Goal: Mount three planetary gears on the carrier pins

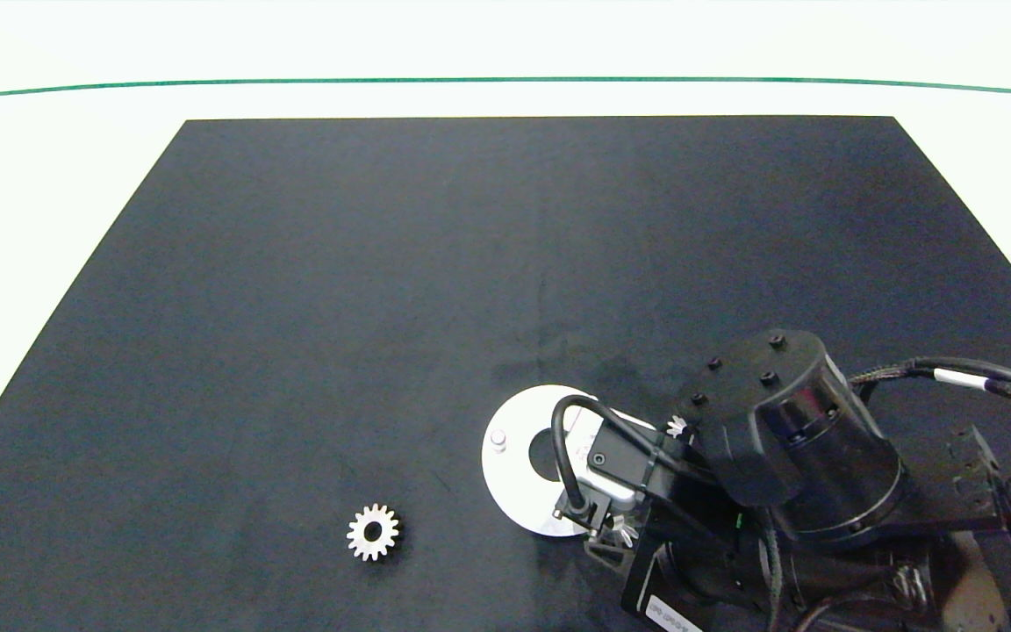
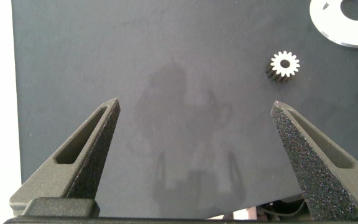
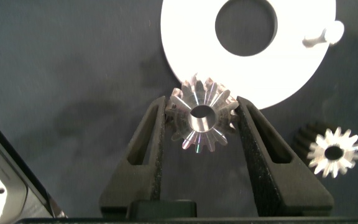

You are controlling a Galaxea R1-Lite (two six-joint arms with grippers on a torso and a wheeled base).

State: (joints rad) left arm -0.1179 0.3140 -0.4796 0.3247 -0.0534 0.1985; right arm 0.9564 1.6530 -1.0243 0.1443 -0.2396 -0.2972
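1. Seen from the head camera, the right gripper [image 1: 620, 491] hangs over the near-right part of the flat white round carrier disc [image 1: 514, 421], which lies on the black mat [image 1: 383, 263] close to its near edge. One short silvery-white carrier pin [image 1: 498, 438] stands bare at the disc's left rim; the other pins are hidden under the arm. A small silver toothed planetary gear [image 1: 374, 531] lies flat on the mat, apart from the disc and nearer the mat's near-left corner. Two more bits of gear teeth peep out beside the wrist [image 1: 677, 427], too hidden to place.

2. From the left wrist camera, the left gripper [image 2: 194, 152] hovers above bare mat with its fingers spread wide and nothing between them. That loose gear [image 2: 284, 64] sits beyond its fingertips, with the disc's rim [image 2: 337, 31] farther off.

3. Through the right wrist camera, the right gripper [image 3: 202, 124] pinches a silver gear [image 3: 202, 118] by its toothed flanks, bore pointing toward the camera. The held gear overlaps the disc's edge [image 3: 185, 37], not a pin. The only pin in view [image 3: 323, 34] stands across the centre hole, so the gear must probably travel sideways over the disc to line its bore up. Another gear [image 3: 333, 152] lies on the mat just off the disc.
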